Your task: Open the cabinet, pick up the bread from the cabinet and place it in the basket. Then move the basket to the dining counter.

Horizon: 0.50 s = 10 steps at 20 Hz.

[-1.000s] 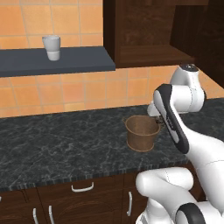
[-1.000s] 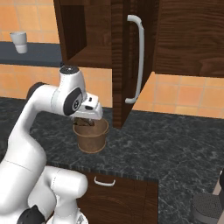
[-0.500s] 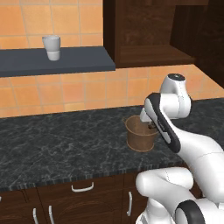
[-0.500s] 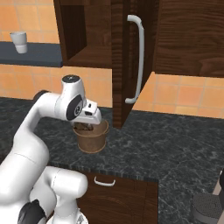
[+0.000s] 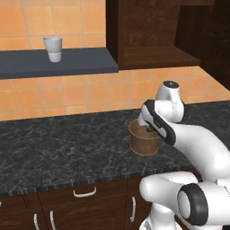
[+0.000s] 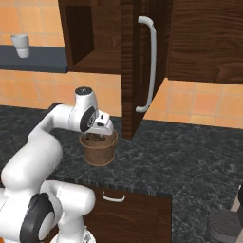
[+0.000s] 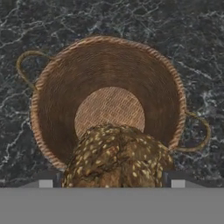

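Bread (image 7: 117, 157): dark brown, seed-speckled, over round woven basket (image 7: 57, 87).

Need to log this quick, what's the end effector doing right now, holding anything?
End effector: closed on the seeded brown bread loaf, over the round brown woven basket.

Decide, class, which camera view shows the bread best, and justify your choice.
The hand view: the bread fills the foreground over the basket, seeds visible. The right base view shows a dark sliver at the basket's rim; in the left base view the arm hides it.
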{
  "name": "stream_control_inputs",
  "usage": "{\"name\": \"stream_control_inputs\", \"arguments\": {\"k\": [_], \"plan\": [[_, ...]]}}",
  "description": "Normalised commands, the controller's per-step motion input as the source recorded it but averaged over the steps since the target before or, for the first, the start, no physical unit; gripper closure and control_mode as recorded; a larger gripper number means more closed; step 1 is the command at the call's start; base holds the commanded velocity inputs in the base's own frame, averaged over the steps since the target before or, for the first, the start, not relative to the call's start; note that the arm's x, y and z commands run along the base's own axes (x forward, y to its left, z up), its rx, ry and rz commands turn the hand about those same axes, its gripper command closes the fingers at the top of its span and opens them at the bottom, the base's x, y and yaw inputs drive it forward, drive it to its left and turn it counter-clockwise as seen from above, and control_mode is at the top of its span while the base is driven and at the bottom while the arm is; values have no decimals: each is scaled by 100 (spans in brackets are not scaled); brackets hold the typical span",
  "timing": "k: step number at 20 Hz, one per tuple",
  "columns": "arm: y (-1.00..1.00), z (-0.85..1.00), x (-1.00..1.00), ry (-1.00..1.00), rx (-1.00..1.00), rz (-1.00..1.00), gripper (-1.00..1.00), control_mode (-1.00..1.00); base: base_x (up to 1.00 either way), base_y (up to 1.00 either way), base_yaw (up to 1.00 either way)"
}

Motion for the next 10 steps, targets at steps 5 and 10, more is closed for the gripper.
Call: {"name": "stream_control_inputs", "arguments": {"k": [5, 10], "plan": [[0, -32, 47, 6, 0, -2, 100, -100, 0, 0, 0], [0, -33, 43, 5, 0, -2, 100, -100, 0, 0, 0]]}}
